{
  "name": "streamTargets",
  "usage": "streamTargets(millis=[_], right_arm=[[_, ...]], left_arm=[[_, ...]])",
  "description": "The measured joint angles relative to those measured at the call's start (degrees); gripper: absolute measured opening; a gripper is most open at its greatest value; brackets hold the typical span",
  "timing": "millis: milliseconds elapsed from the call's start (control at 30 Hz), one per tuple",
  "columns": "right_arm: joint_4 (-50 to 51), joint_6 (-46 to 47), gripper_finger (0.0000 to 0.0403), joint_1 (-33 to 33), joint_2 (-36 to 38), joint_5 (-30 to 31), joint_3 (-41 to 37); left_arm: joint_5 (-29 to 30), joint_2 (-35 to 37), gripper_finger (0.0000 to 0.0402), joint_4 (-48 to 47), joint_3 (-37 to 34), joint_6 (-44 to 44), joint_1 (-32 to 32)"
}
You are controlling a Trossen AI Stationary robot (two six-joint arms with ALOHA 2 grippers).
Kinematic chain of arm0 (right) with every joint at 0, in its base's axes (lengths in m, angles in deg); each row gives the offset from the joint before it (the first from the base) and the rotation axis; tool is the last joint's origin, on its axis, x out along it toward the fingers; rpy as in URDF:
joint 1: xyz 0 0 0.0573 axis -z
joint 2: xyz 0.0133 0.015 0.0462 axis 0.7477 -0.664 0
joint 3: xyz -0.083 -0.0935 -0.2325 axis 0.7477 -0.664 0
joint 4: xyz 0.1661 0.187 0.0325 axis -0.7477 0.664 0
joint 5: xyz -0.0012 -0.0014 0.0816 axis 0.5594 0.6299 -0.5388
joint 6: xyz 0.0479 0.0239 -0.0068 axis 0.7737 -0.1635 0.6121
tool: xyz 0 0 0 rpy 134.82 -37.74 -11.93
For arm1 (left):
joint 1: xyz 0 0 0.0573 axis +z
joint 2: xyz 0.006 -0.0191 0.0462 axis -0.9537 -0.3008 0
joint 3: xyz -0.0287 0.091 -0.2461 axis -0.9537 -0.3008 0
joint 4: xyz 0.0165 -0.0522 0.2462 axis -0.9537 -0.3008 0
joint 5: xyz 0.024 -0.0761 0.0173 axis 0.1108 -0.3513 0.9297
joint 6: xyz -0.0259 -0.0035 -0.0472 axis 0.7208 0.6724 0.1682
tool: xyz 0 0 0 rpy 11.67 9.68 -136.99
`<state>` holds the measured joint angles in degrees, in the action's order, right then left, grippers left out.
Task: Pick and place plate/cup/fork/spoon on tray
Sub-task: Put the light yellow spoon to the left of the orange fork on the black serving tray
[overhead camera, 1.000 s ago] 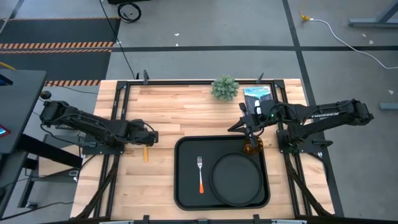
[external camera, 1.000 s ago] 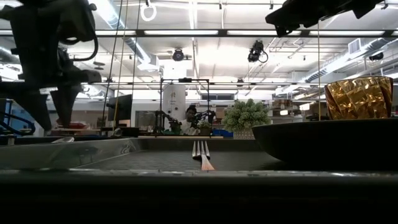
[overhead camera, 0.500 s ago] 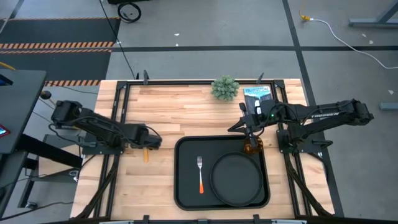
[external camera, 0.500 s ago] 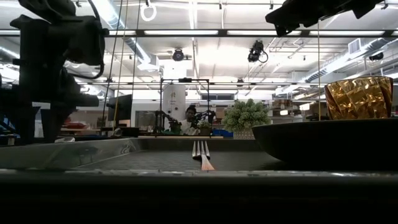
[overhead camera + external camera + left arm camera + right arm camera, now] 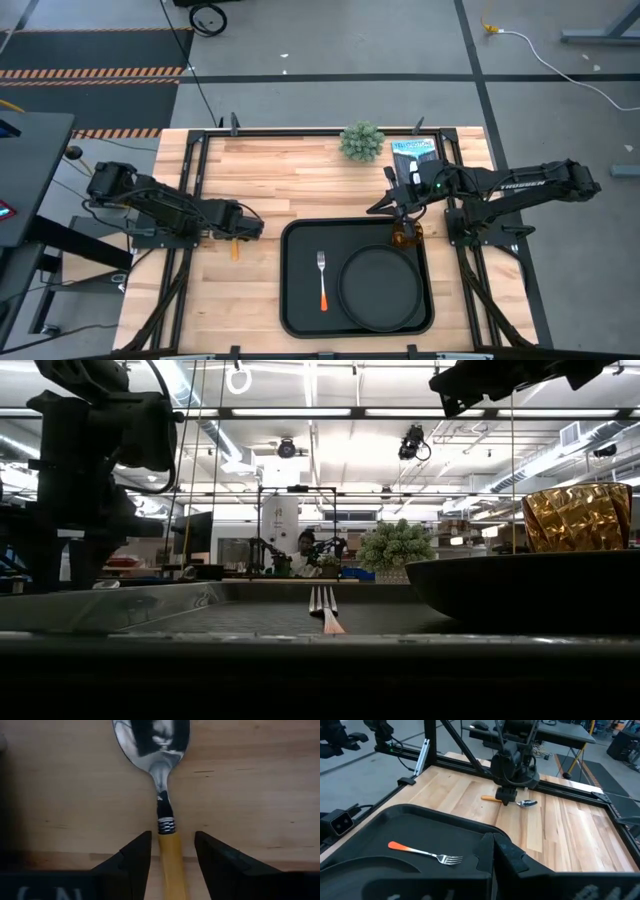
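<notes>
Since the earlier frame, the left gripper [image 5: 238, 232] has moved down toward the surface [image 5: 290, 180] and settled over the spoon [image 5: 165, 795], which lies on bare wood just left of the tray [image 5: 296, 310]. Its fingers [image 5: 132, 860] stand apart, one on each side of the yellow-orange handle at the ferrule, not yet pinching it.

Handling notes for the spoon:
- Light and rigid; it should lift without flexing.
- Polished bowl is slick and curved; avoid gripping there.
- Slim handle offers little purchase, so centre the fingers on it, close to the ferrule, and close squarely to prevent rolling or tilting.
- It lies flat, so the fingertips probably need to reach the wood before closing.

The right gripper [image 5: 402, 222] hangs at the tray's far right corner, above the amber cup [image 5: 405, 238]; it is shut. The fork [image 5: 322, 280] and plate [image 5: 380, 288] already lie on the tray.
</notes>
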<state>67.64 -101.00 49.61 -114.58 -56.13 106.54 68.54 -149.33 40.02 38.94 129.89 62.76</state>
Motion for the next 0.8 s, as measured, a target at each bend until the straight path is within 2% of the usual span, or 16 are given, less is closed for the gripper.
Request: streamTargets(millis=[400,800], right_arm=[[0.0,-0.3,0.0012,0.0,0.0,0.0,0.0],[-0.4,-0.4,0.0012,0.0,0.0,0.0,0.0]], left_arm=[[-0.4,-0.1,0.0065,1.6,-0.1,-0.5,0.0],[0.2,-0.1,0.0068,0.6,0.7,-1.2,0.0]])
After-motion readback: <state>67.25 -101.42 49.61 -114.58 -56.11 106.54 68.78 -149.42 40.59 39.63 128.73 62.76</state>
